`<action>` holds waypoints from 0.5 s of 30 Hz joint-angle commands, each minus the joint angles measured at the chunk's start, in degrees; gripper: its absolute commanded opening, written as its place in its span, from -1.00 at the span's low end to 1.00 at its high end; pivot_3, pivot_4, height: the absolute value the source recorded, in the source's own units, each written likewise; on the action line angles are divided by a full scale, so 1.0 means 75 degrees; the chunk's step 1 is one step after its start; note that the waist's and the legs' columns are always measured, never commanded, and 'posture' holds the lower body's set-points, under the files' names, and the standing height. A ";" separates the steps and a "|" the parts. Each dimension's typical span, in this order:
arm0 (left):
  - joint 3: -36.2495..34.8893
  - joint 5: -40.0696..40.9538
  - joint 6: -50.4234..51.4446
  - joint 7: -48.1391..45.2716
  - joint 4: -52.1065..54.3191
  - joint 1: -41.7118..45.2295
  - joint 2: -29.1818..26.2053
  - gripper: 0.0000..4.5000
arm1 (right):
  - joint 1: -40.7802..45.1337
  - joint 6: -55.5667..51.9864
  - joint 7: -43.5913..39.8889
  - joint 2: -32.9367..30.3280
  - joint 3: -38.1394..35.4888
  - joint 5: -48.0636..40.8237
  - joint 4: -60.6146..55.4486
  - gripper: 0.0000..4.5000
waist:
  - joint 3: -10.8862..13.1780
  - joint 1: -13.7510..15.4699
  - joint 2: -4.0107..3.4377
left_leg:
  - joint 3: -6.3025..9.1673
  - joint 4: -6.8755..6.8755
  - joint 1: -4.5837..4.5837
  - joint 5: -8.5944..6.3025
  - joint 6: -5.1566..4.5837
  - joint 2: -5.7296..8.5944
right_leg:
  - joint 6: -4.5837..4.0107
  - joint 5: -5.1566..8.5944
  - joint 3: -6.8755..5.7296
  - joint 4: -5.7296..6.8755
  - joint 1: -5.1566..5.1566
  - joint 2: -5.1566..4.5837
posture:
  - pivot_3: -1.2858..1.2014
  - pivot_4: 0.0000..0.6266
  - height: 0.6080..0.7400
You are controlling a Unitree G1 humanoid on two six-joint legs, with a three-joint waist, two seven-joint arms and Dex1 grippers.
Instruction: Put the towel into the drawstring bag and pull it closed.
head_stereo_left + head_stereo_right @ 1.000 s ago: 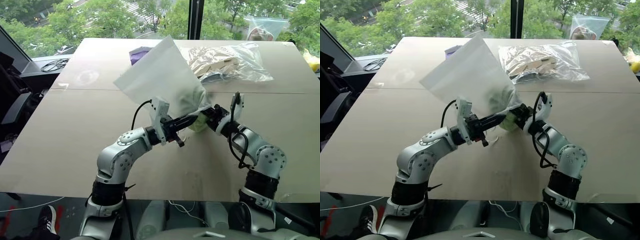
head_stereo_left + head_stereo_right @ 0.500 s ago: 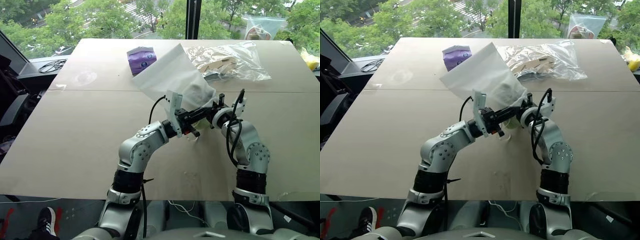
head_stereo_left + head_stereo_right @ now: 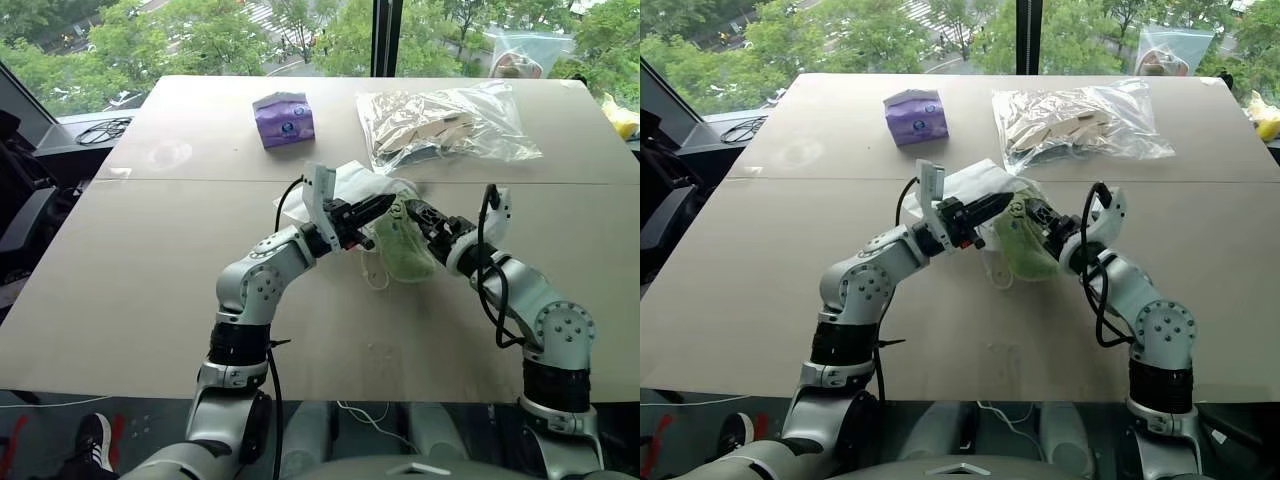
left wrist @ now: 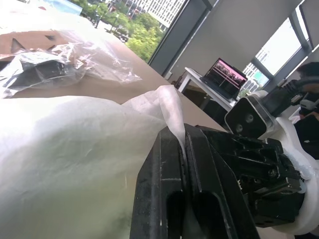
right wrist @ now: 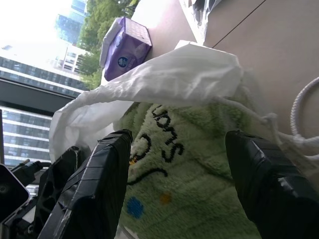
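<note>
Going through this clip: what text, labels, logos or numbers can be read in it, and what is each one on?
No text can be read with certainty.
towel: dark script lettering, seen upside down and partly under the drawstring bag; no sure word.
purple tissue pack: round dark blue mark on its front, too small to read.
laptop screen: lit, but too blurred to read.

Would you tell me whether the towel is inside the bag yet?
Partly in: the towel sits in the drawstring bag's open mouth, its near part uncovered.
</note>
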State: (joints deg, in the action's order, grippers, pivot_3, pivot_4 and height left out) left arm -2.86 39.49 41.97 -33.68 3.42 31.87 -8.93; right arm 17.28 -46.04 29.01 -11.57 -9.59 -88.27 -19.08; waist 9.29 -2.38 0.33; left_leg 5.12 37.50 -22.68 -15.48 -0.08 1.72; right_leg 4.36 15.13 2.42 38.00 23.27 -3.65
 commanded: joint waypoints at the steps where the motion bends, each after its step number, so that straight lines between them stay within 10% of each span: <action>1: -0.0172 0.0204 -0.0050 -0.0187 -0.0082 0.0274 -0.0038 -1.00 | -0.0110 -0.0230 -0.0798 -0.0656 -0.0087 -0.0055 -0.0485 0.43 | 0.0000 0.0001 0.0001 | -0.0002 0.0000 -0.0001 0.0000 0.0000 0.0000 | 0.0000 0.0000 0.0001 0.0000 0.0000 0.0000 | 0.03 -0.52 1.00; 15: -0.0193 0.0344 0.0171 -0.0087 0.0077 0.0213 -0.0034 -1.00 | 0.0390 -0.0740 -0.4138 -0.3010 0.3048 0.4654 -0.1819 0.43 | 0.0002 0.0018 0.0005 | 0.0005 0.0026 -0.0007 0.0016 0.0028 -0.0001 | 0.0001 -0.0002 -0.0003 0.0001 -0.0001 0.0003 | 0.03 -0.52 1.00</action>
State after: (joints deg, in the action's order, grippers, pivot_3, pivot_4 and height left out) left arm -3.98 40.75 43.35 -34.06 1.61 33.24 -9.22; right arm 19.23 -52.35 -0.07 -35.01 12.29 -56.35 -31.43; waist 9.31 -2.24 0.36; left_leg 5.17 37.71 -22.75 -15.36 0.14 1.72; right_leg 4.37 15.12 2.39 38.01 23.26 -3.63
